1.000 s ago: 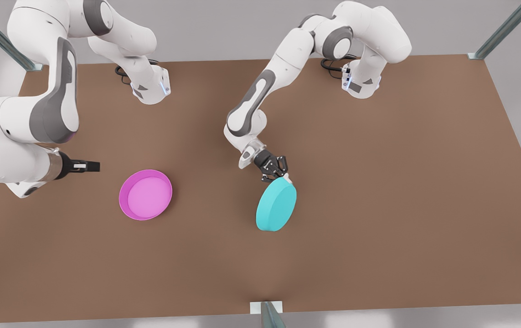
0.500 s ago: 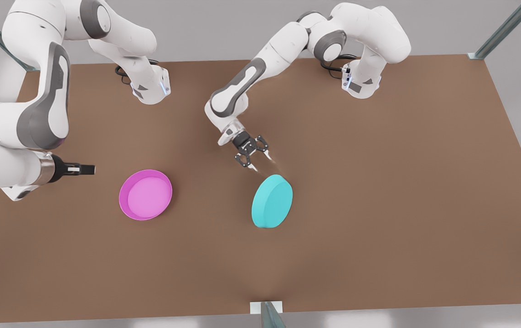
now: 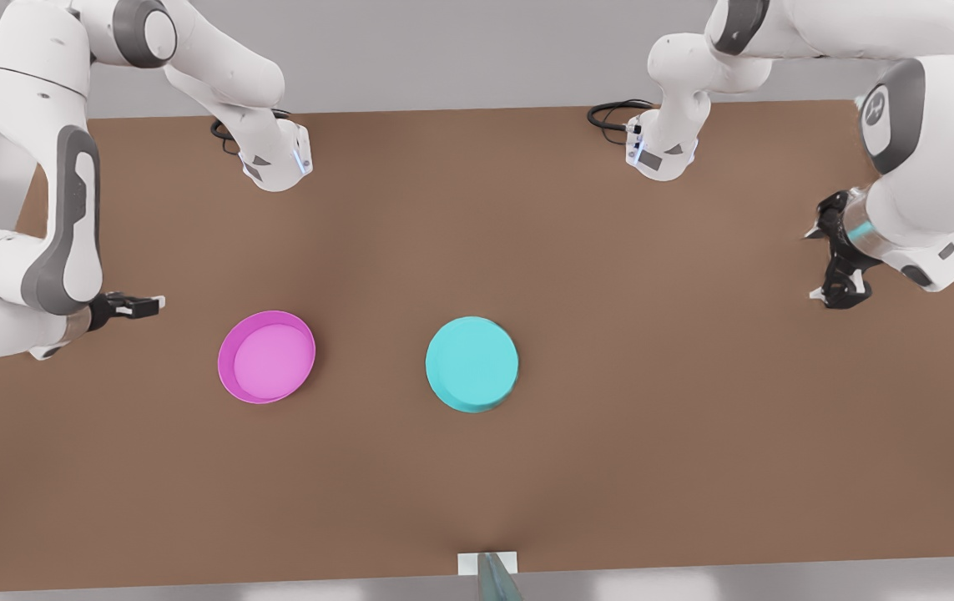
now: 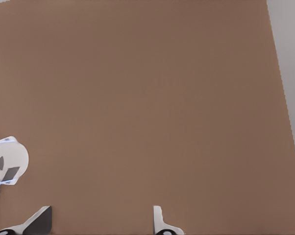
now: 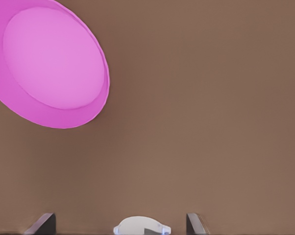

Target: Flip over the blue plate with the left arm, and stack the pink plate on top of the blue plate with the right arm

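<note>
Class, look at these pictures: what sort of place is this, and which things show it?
Probably a simulated robot test bench: two white arms mounted on a bare brown table, metal frame posts at its corners, and just a pink plate and blue plate.

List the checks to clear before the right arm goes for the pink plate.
1. Blue plate lying base up, flat on the table: ok.
2. Left tool off the blue plate, parked near the table's edge on the front view's right, open: ok.
3. Right tool open, its tips apart in the right wrist view: ok.
4. Pink plate rim up, apart from the blue plate: ok.
5. Right tool at the pink plate's rim: not ok, it sits apart, on the front view's left of the plate.
6. Right tool's height above the table: cannot tell.
</note>
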